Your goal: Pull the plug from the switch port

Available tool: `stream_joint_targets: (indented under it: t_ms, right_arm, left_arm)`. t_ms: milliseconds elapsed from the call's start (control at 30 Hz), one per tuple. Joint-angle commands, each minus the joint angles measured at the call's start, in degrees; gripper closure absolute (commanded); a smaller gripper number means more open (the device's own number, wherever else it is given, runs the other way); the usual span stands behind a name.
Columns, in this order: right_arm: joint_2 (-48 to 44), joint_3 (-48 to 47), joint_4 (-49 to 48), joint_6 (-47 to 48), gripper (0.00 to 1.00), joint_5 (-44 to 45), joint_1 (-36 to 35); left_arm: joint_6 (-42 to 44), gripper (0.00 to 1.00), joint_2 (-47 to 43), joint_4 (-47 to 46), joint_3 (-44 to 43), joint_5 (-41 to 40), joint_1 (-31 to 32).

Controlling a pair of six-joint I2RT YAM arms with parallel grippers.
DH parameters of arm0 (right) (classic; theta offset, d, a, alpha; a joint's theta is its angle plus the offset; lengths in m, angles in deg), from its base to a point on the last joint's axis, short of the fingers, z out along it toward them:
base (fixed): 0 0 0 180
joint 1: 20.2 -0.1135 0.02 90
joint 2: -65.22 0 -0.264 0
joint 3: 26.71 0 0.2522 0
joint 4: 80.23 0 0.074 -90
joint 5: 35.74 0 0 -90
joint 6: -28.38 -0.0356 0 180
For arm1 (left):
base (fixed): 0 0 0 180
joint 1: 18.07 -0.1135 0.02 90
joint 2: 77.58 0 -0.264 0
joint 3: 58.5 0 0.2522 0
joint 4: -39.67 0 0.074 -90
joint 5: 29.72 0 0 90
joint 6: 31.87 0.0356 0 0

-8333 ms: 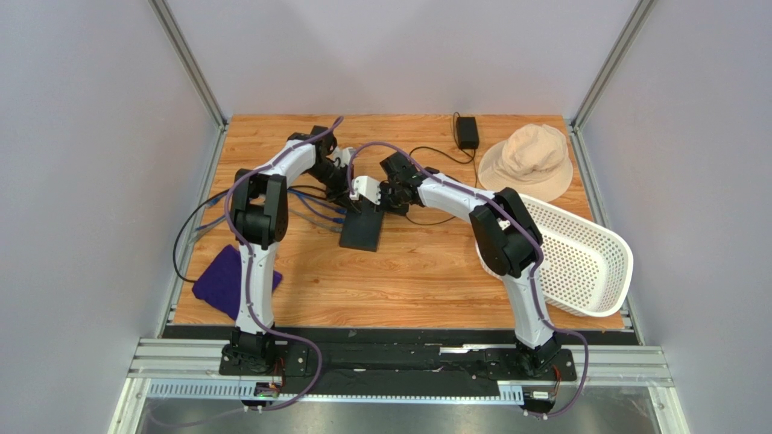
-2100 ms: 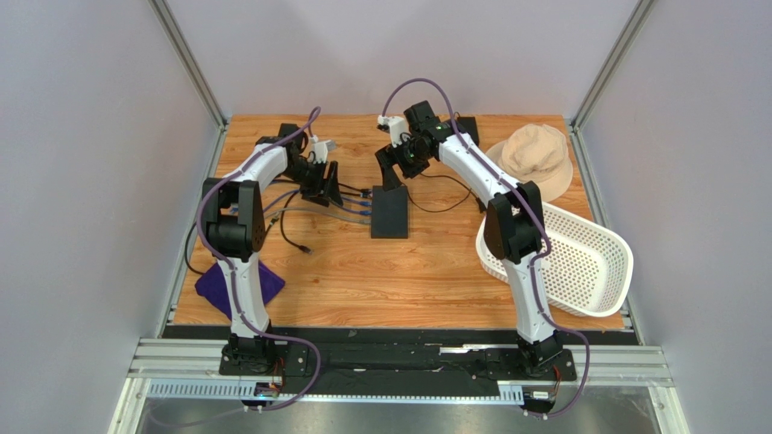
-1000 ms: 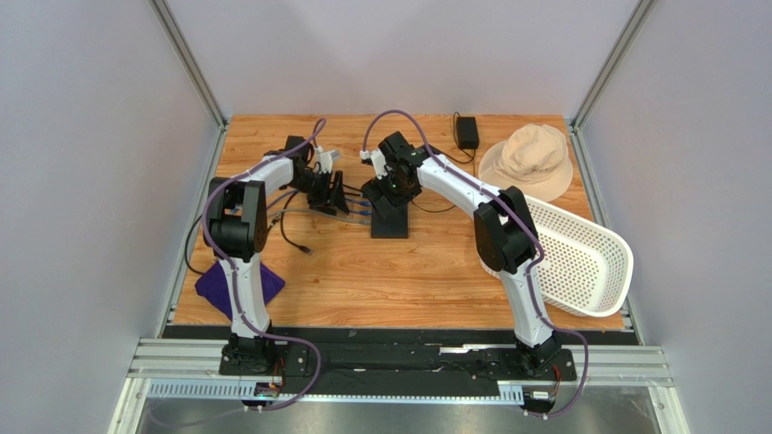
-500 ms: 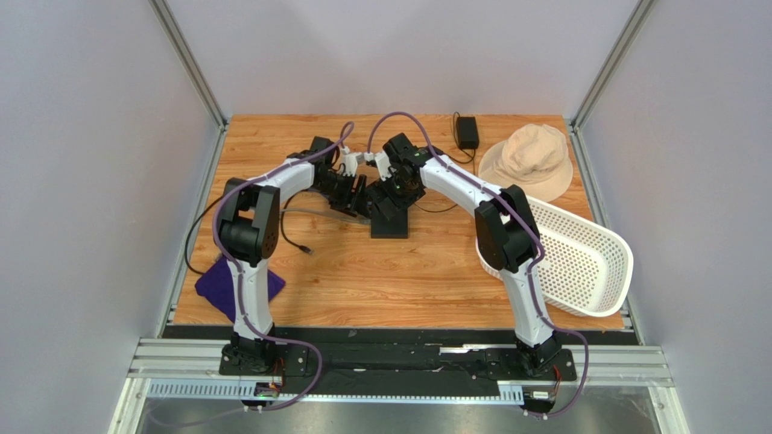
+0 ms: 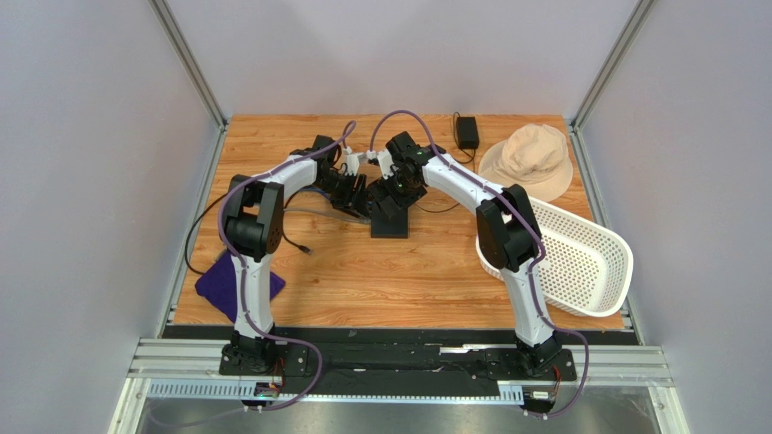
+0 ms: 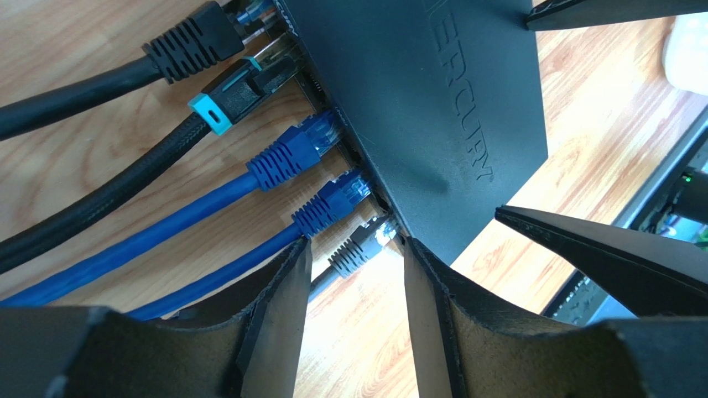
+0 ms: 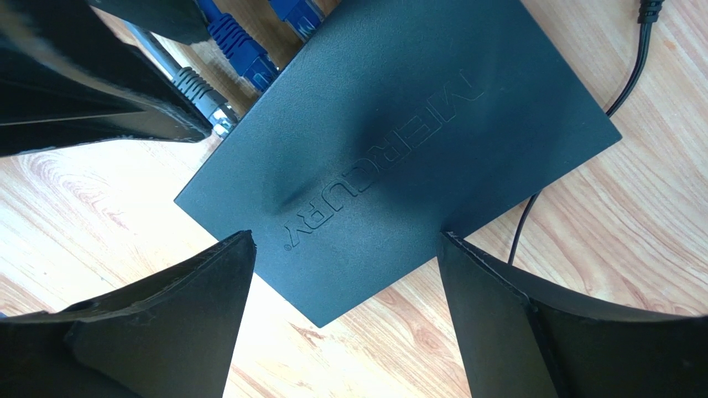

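The switch (image 5: pixel 390 217) is a flat black box lying mid-table, seen close up in the left wrist view (image 6: pixel 432 124) and the right wrist view (image 7: pixel 399 141). Several cables enter its port side: two thick black ones, two blue plugs (image 6: pixel 291 153) and, at the end, a small black plug (image 6: pixel 361 249). My left gripper (image 6: pixel 357 249) is open, its fingertips on either side of that end plug with gaps showing. My right gripper (image 7: pixel 345 240) hangs wide open over the switch, one finger (image 7: pixel 166 315) on each side of its near corner.
A small black power adapter (image 5: pixel 468 132) and a beige hat (image 5: pixel 530 158) lie at the back right. A white basket (image 5: pixel 571 258) sits on the right, with a purple cloth (image 5: pixel 222 280) at the front left. A loose cable end (image 5: pixel 303 246) lies left of the switch.
My left gripper has moved right, up to the switch's port side, and its jaws have opened around the end plug. The right gripper has stayed over the switch.
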Motion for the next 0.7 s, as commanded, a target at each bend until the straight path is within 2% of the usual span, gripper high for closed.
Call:
stream_joint_targets:
  t_ms: [0, 200, 667]
  right_arm:
    - [0.47, 0.69, 0.36, 0.47, 0.12, -1.97, 0.67]
    - [1.52, 1.30, 0.71, 0.64, 0.11, -1.79, 1.63]
    - [2.58, 1.39, 0.54, -0.24, 0.11, -1.88, 3.04]
  left_arm:
    - [2.45, 0.48, 2.72, 0.84, -3.35, 2.61, 0.75]
    - [1.48, 0.53, 4.04, 1.98, -4.15, -1.95, 0.93]
    - [0.87, 0.49, 4.04, 2.95, -4.67, -8.45, 2.16]
